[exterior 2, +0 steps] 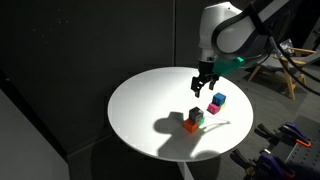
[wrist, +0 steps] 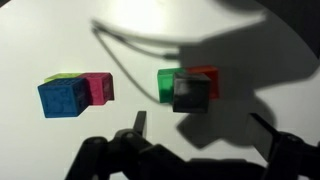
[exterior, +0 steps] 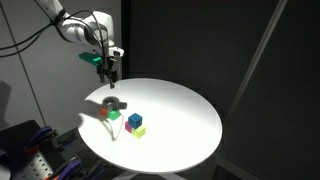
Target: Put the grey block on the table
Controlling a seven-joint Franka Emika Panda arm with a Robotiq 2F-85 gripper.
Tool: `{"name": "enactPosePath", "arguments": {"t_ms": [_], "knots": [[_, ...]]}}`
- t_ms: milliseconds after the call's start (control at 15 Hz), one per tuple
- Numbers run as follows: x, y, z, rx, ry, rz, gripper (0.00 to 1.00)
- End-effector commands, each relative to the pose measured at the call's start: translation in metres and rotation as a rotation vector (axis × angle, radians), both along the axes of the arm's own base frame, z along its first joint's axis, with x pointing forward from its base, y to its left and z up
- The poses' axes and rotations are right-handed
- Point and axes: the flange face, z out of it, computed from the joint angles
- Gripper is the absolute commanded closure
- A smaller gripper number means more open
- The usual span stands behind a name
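wrist view: grey block (wrist: pixel 188 92) rests atop green cube (wrist: pixel 165 82) and red cube (wrist: pixel 207 78), not yet on bench (exterior: pixel 180 110). jaws wide, empty, hovering above stack. blue cube (wrist: pixel 63 97) at 9 o'clock. remaining: grasp, lift, set down.

In the wrist view, two clusters are blocking your path on the table (wrist: pixel 50 40). At left, the blue cube (wrist: pixel 63 98), pink cube (wrist: pixel 99 88) and yellow-green cube (wrist: pixel 66 77) are standing together. At right, the grey block (wrist: pixel 190 93) is sitting on the green cube (wrist: pixel 166 82) and red cube (wrist: pixel 207 78). A bare lane is running between them, and the table is lying open around both.
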Motion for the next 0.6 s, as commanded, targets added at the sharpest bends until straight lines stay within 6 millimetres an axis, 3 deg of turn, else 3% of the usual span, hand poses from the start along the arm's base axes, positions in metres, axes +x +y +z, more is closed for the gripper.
{"name": "enactPosePath", "arguments": {"t_ms": [0,533], "knots": [[0.0055,0.0067,0.0039,0.003,0.016,-0.054,0.0],[0.0011,0.005,0.0,-0.001,0.004,-0.029,0.0]]}}
